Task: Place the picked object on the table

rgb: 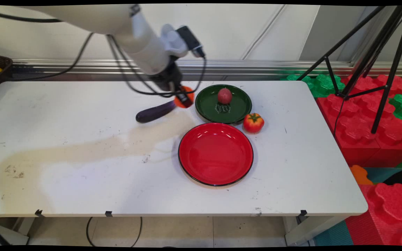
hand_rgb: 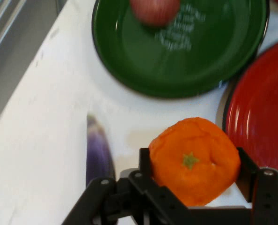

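There is hardly anything to read here. The green plate [rgb: 208, 106] carries a small pale printed mark near its middle, just below the red fruit, but its letters cannot be made out from either camera. No lettering shows on the red plate [rgb: 216, 154], the white table [rgb: 82, 174] or the foam blocks [rgb: 365, 118] at the right.
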Available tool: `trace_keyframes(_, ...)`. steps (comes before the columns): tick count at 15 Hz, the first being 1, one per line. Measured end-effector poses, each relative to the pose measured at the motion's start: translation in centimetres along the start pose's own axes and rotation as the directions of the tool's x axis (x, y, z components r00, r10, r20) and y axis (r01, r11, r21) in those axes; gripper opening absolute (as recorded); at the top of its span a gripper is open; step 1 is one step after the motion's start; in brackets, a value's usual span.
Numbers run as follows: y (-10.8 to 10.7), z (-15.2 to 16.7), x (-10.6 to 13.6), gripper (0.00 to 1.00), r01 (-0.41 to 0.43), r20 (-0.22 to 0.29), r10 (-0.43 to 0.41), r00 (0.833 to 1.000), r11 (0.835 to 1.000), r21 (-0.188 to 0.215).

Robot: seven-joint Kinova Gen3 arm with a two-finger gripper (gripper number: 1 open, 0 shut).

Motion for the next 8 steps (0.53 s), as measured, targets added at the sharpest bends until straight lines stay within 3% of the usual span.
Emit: trace_keyframes(8, -1.1, -1.4, -5.6, 0.0, -0.005, 0.07, 0.006, 0.998, 1.0, -0.004)
